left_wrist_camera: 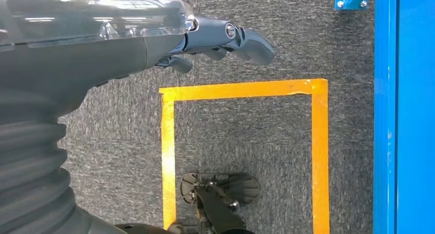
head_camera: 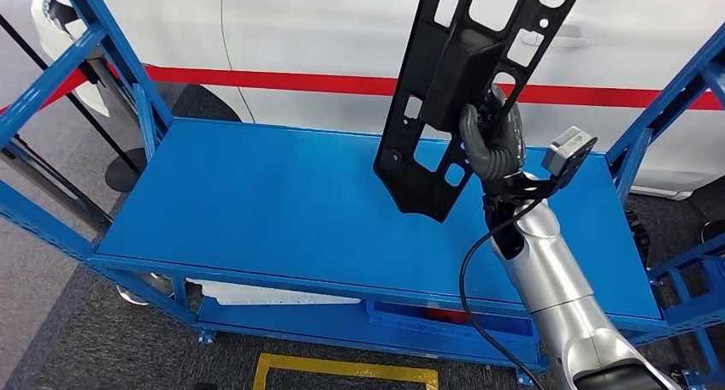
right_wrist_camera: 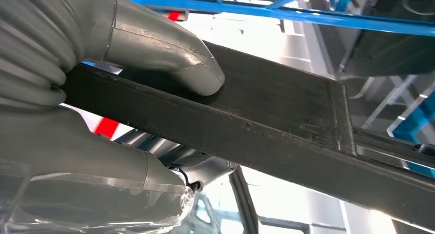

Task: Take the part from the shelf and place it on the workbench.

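Observation:
A long black plastic part point(head_camera: 453, 91) with several cut-outs is held upright and tilted above the blue shelf surface point(head_camera: 282, 202). My right hand point(head_camera: 490, 138) grips it near its middle, thumb wrapped round one edge. Up close in the right wrist view, the thumb point(right_wrist_camera: 169, 54) presses on the part's dark bar point(right_wrist_camera: 267, 116). My left hand point(left_wrist_camera: 225, 36) hangs beside the body over the carpet, fingers loosely extended and holding nothing.
Blue shelf uprights point(head_camera: 120, 56) stand at the left and at the right point(head_camera: 667, 108). A white car is behind the shelf, with a red barrier belt in front of it. A yellow tape square point(left_wrist_camera: 241, 141) marks the grey carpet beside the shelf's blue edge point(left_wrist_camera: 400, 116).

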{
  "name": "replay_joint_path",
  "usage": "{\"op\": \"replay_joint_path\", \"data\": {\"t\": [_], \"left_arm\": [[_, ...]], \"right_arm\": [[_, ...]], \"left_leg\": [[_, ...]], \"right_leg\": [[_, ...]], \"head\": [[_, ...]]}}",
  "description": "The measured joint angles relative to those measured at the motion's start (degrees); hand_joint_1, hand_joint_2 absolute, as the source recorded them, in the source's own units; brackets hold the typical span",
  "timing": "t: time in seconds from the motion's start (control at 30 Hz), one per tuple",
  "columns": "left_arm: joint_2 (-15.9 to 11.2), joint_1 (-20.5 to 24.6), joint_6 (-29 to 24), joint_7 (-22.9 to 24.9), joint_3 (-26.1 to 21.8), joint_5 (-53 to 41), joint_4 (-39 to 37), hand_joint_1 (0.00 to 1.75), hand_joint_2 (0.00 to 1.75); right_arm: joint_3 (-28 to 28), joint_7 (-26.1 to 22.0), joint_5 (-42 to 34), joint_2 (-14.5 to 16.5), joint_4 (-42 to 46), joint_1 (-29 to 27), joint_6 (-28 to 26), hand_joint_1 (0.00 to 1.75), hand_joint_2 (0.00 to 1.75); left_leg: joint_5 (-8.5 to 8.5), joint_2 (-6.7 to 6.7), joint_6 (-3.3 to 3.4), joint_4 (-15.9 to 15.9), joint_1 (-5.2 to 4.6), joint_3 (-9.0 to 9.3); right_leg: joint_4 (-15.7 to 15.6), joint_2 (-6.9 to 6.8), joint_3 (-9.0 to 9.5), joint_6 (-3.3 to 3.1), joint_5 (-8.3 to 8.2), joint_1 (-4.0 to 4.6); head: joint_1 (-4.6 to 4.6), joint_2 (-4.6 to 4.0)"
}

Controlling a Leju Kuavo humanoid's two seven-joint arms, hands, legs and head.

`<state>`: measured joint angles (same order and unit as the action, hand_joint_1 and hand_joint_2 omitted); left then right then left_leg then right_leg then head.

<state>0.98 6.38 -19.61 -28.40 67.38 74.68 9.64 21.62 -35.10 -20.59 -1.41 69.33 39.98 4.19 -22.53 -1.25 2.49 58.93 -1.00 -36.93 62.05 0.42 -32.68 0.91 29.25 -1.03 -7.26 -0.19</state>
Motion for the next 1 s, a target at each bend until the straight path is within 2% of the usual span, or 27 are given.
{"op": "replay_joint_path", "data": {"t": [0.03,0.13,0.17,0.2,0.23,0.3,0.33,0.37,0.4,0.47,0.5,0.53,0.57,0.67,0.7,0.73,0.77,0.83,0.87,0.9,0.93,0.97,1.0], "left_arm": [[-0.01,0.02,-0.08,0.05,0.05,-0.09,0.0,0.0,1.75],[-0.15,-0.04,-0.44,0.42,0.16,-0.34,-0.03,0.0,1.75],[-0.23,-0.07,-0.56,0.54,0.21,-0.4,-0.05,0.0,1.75],[-0.32,-0.07,-0.66,0.63,0.26,-0.45,-0.08,0.0,1.75],[-0.4,-0.04,-0.72,0.69,0.33,-0.48,-0.11,0.0,1.75],[-0.39,0.01,-0.74,0.74,0.47,-0.49,-0.11,0.0,1.75],[-0.4,-0.01,-0.74,0.76,0.51,-0.49,-0.11,0.0,1.75],[-0.41,-0.04,-0.74,0.76,0.53,-0.48,-0.11,0.0,1.75],[-0.44,-0.06,-0.74,0.77,0.54,-0.47,-0.11,0.0,1.75],[-0.5,-0.04,-0.74,0.77,0.56,-0.47,-0.11,0.0,1.75],[-0.52,-0.01,-0.76,0.77,0.57,-0.48,-0.11,0.0,1.75],[-0.54,0.01,-0.78,0.77,0.6,-0.49,-0.11,0.0,1.75],[-0.55,0.03,-0.8,0.79,0.63,-0.54,-0.12,0.0,1.75],[-0.54,0.01,-0.83,0.85,0.8,-0.65,-0.13,0.0,1.75],[-0.51,0.05,-0.83,0.86,0.88,-0.65,-0.12,0.0,1.75],[-0.47,0.09,-0.83,0.86,0.95,-0.65,-0.12,0.0,1.75],[-0.45,0.15,-0.83,0.86,1.02,-0.65,-0.11,0.0,1.75],[-0.43,0.21,-0.83,0.89,1.09,-0.65,-0.12,0.0,1.75],[-0.44,0.21,-0.83,0.9,1.12,-0.65,-0.13,0.0,1.75],[-0.45,0.21,-0.83,0.91,1.13,-0.65,-0.13,0.0,1.75],[-0.45,0.2,-0.83,0.91,1.14,-0.65,-0.13,0.0,1.75],[-0.44,0.2,-0.83,0.92,1.16,-0.66,-0.13,0.0,1.75],[-0.41,0.2,-0.83,0.92,1.2,-0.68,-0.12,0.0,1.75]], "right_arm": [[-0.04,0.0,-0.02,-0.01,0.33,0.1,-0.02,1.75,1.75],[-0.29,0.03,-0.04,-0.06,1.65,0.15,-0.11,1.75,1.75],[-0.4,0.06,-0.04,-0.08,2.22,0.19,-0.16,1.75,1.75],[-0.5,0.1,-0.04,-0.1,2.78,0.26,-0.21,1.75,1.75],[-0.58,0.15,-0.03,-0.12,3.33,0.32,-0.25,1.75,1.75],[-0.67,0.34,-0.02,-0.17,4.32,0.26,-0.26,1.75,1.75],[-0.69,0.46,-0.02,-0.2,4.74,0.13,-0.25,1.75,1.75],[-0.71,0.58,-0.02,-0.25,5.12,-0.03,-0.24,1.75,1.75],[-0.72,0.67,-0.02,-0.32,5.47,-0.18,-0.22,1.75,1.75],[-0.78,0.74,-0.02,-0.44,6.15,-0.34,-0.16,1.75,1.75],[-0.85,0.74,-0.02,-0.5,6.48,-0.35,-0.12,1.75,1.75],[-0.92,0.73,-0.03,-0.54,6.79,-0.39,-0.04,1.75,1.75],[-0.98,0.72,-0.04,-0.56,7.03,-0.47,0.02,1.75,1.75],[-1.03,0.7,-0.06,-0.61,7.29,-0.88,0.12,1.75,1.75],[-1.07,0.7,-0.06,-0.67,7.33,-0.98,0.12,1.75,1.75],[-1.11,0.7,-0.06,-0.74,7.38,-1.05,0.12,1.75,1.75],[-1.16,0.7,-0.06,-0.81,7.44,-1.11,0.12,1.75,1.75],[-1.21,0.7,-0.06,-0.88,7.55,-1.33,0.12,1.75,1.75],[-1.22,0.7,-0.06,-0.91,7.56,-1.5,0.12,1.75,1.75],[-1.26,0.7,-0.06,-0.96,7.57,-1.64,0.11,1.75,1.75],[-1.3,0.7,-0.06,-1.01,7.57,-1.74,0.11,1.75,1.75],[-1.34,0.7,-0.06,-1.04,7.59,-1.78,0.11,1.75,1.75],[-1.39,0.7,-0.06,-1.05,7.69,-1.77,0.11,1.75,1.75]], "left_leg": [[0.11,-0.04,-0.39,0.24,-0.03,-0.26],[0.6,-0.13,-1.51,0.48,0.06,-0.86],[-0.11,-0.05,-1.9,1.07,0.14,-1.26],[-1.64,0.06,-2.28,2.55,0.28,-1.87],[-4.02,0.24,-2.66,5.22,0.53,-2.75],[-8.78,0.54,-3.36,12.33,1.04,-4.52],[-9.94,0.66,-3.61,15.09,1.27,-4.85],[-9.82,0.75,-3.76,15.93,1.43,-4.27],[-8.75,0.81,-3.82,14.72,1.55,-2.74],[-6.33,0.84,-3.57,7.36,1.61,2.57],[-5.94,0.81,-3.35,3.51,1.5,5.03],[-5.94,0.79,-3.1,0.77,1.34,6.67],[-6.22,0.75,-2.89,-0.56,1.15,7.32],[-5.48,0.73,-2.11,-1.19,1.03,7.16],[-4.99,0.83,-1.73,-1.44,1.13,6.93],[-4.43,0.95,-1.29,-1.67,1.23,6.55],[-3.86,1.06,-0.88,-1.79,1.29,6.01],[-2.88,1.19,-0.38,-1.65,1.05,4.58],[-2.44,1.21,-0.29,-1.51,0.92,3.87],[-1.98,1.2,-0.25,-1.29,0.81,3.06],[-1.59,1.16,-0.25,-1.01,0.72,2.26],[-1.25,1.12,-0.32,-0.66,0.66,1.47],[-0.92,1.07,-0.45,-0.22,0.64,0.66]], "right_leg": [[-1.65,0.1,0.68,-0.25,-0.4,0.09],[-2.3,0.05,0.13,-1.36,-1.03,0.17],[-2.41,-0.07,-0.18,-1.78,-1.45,0.07],[-2.55,-0.21,-0.55,-2.18,-1.89,-0.07],[-2.61,-0.36,-0.98,-2.46,-2.31,-0.16],[-2.59,-0.5,-1.94,-2.64,-3.03,-0.18],[-2.56,-0.58,-2.41,-2.59,-3.37,-0.18],[-2.52,-0.65,-2.88,-2.5,-3.71,-0.21],[-2.46,-0.69,-3.33,-2.36,-4.03,-0.24],[-2.37,-0.74,-4.05,-1.95,-4.65,-0.26],[-2.35,-0.77,-4.28,-1.65,-4.97,-0.24],[-2.41,-0.81,-4.43,-1.28,-5.35,-0.23],[-2.54,-0.85,-4.52,-0.88,-5.75,-0.26],[-3.01,-0.87,-4.61,0.09,-6.64,-0.34],[-2.71,-0.81,-4.85,0.28,-6.1,-0.32],[-1.59,-0.75,-5.4,0.4,-4.66,-0.3],[0.68,-0.69,-6.28,0.48,-2.34,-0.29],[7.93,-0.62,-8.44,0.56,2.82,-0.28],[11.2,-0.62,-9.15,0.62,4.1,-0.27],[13.03,-0.61,-9.09,0.62,3.91,-0.26],[13.14,-0.61,-8.28,0.56,2.71,-0.25],[11.32,-0.6,-6.52,0.4,1.03,-0.21],[7.81,-0.56,-3.94,0.09,-0.03,-0.1]], "head": [[-0.01,0.0],[0.0,0.01],[0.0,0.01],[-0.01,0.01],[-0.02,0.01],[-0.02,0.01],[-0.02,0.01],[-0.02,0.01],[-0.02,0.01],[-0.02,0.01],[-0.02,0.01],[-0.02,0.01],[-0.02,0.01],[-0.02,0.01],[-0.01,0.01],[-0.01,0.01],[-0.01,0.01],[-0.01,0.01],[-0.01,0.01],[-0.02,0.01],[-0.02,0.0],[-0.02,0.0],[-0.02,0.01]]}}
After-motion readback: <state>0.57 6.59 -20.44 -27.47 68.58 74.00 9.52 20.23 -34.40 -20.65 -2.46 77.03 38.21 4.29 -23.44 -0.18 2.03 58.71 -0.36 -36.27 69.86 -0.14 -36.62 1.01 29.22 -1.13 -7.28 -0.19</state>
